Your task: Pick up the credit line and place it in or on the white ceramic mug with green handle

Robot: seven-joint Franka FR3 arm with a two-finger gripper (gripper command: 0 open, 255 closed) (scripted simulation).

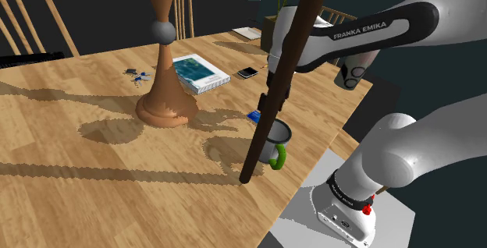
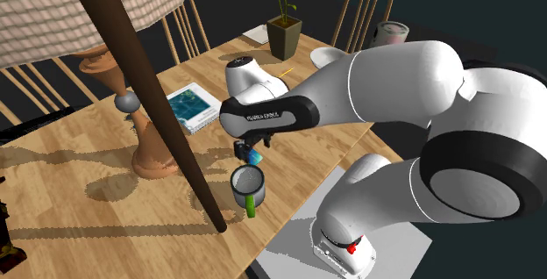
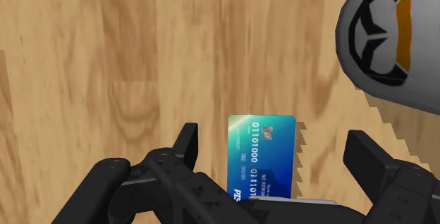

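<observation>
I'm keeping the gripper (image 3: pixel 271 137) spread wide, fingers straddling the blue credit card (image 3: pixel 261 160) without touching it, so nothing's gripped; the card's seemingly lying flat on the wooden table (image 3: pixel 106 60), just beside the mug (image 2: pixel 248 181); I'm centring so the pinch catches its edges.
</observation>
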